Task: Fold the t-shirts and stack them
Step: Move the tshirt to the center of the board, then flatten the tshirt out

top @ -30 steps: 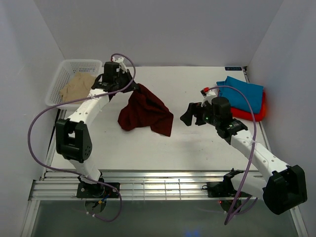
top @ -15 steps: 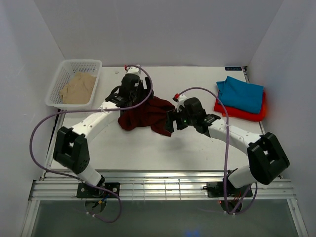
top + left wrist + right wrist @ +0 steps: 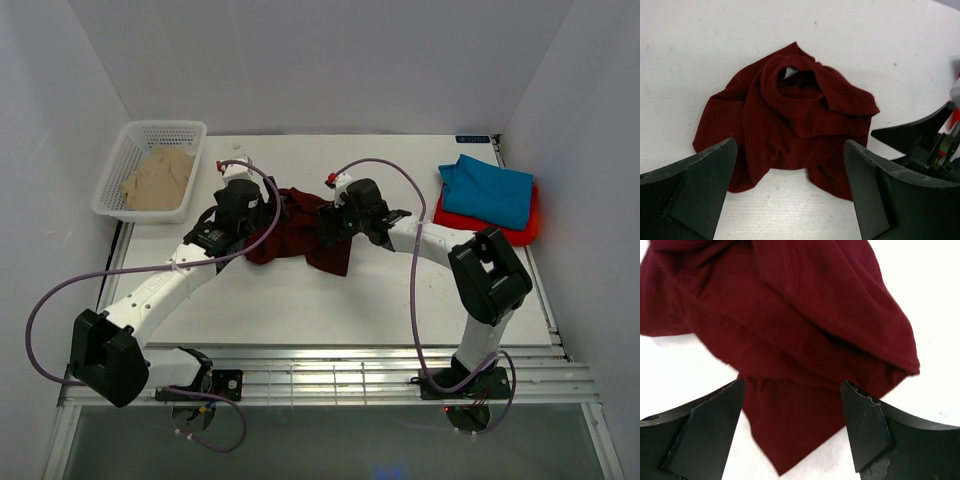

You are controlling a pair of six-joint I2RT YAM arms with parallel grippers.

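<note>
The dark maroon t-shirt [image 3: 298,232] lies crumpled in the middle of the table. In the left wrist view the t-shirt [image 3: 790,120] is a loose heap with its collar on top. My left gripper [image 3: 263,214] hangs over its left edge; the left gripper [image 3: 790,165] is open with only table and a cloth edge between the fingers. My right gripper [image 3: 326,222] is over the t-shirt's right side. In the right wrist view the right gripper [image 3: 792,395] is open, straddling a pointed corner of the t-shirt [image 3: 805,335].
A folded teal-blue t-shirt [image 3: 490,190] lies on a red-orange t-shirt [image 3: 522,232] at the back right. A beige t-shirt [image 3: 158,178] sits in the white mesh basket [image 3: 165,126] at the back left. The right gripper's black body [image 3: 920,145] shows close by in the left wrist view.
My left gripper let go of the maroon t-shirt, which now lies in a heap, and drew forward. The right arm swung left from beside the stack to the t-shirt.
</note>
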